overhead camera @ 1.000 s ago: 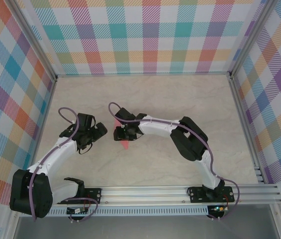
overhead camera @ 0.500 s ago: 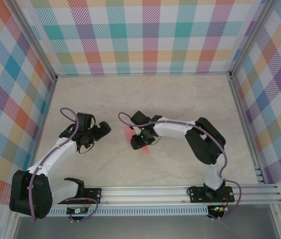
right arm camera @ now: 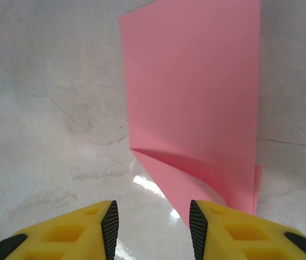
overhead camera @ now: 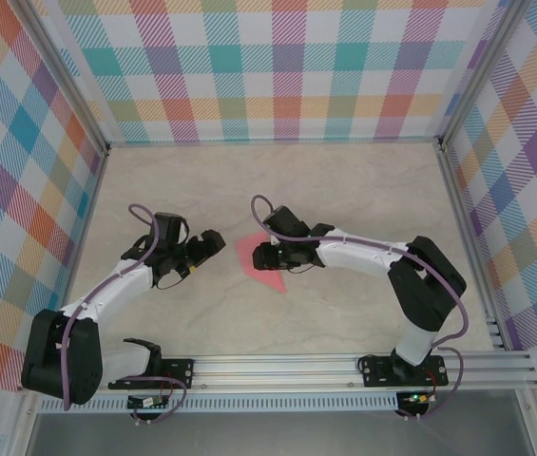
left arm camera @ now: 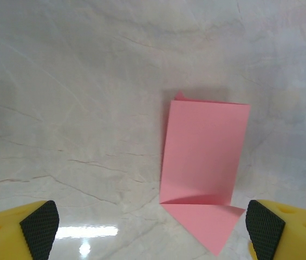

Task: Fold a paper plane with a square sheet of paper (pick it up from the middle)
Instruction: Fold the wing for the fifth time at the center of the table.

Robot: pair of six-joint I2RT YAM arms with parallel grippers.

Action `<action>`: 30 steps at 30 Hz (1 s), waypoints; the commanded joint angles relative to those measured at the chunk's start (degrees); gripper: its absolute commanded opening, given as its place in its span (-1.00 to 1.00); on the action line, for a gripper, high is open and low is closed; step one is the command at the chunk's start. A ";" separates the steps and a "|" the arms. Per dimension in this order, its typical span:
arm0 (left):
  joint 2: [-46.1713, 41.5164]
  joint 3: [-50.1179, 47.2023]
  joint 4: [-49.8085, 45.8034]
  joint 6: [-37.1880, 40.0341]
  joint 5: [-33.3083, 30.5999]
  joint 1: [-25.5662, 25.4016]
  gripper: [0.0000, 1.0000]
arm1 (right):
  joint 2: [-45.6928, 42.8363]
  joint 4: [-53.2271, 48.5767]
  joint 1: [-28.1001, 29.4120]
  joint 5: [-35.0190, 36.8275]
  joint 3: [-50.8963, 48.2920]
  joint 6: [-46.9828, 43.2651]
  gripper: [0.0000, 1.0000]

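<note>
Item: sheet of paper (left arm camera: 204,157), pink, part-folded, flat at mid-table (overhead camera: 344,190); 3 o'clock from left claw (overhead camera: 213,243), 9 o'clock from right claw (right arm camera: 153,223). Probably light, limp, slippery, easily creased; pinch mid-sheet. Left claw spread wide, right half-spread, both empty.

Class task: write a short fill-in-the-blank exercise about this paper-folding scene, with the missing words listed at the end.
1. The paper on the table is coloured ___.
2. It lies ___ the left arm and the right arm.
3. The left jaws stand wide ___.
Missing words: pink; between; open.
</note>
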 commanded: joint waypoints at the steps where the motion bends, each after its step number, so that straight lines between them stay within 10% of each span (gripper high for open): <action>1: 1.36 -0.72 3.72 -1.33 3.28 -2.25 0.75 | 2.32 3.13 -0.56 0.81 -1.15 7.46 -0.17; 30: 17.57 -0.12 14.60 -9.85 9.75 -13.49 0.04 | 5.65 14.29 -7.69 -10.43 -11.27 12.52 -0.22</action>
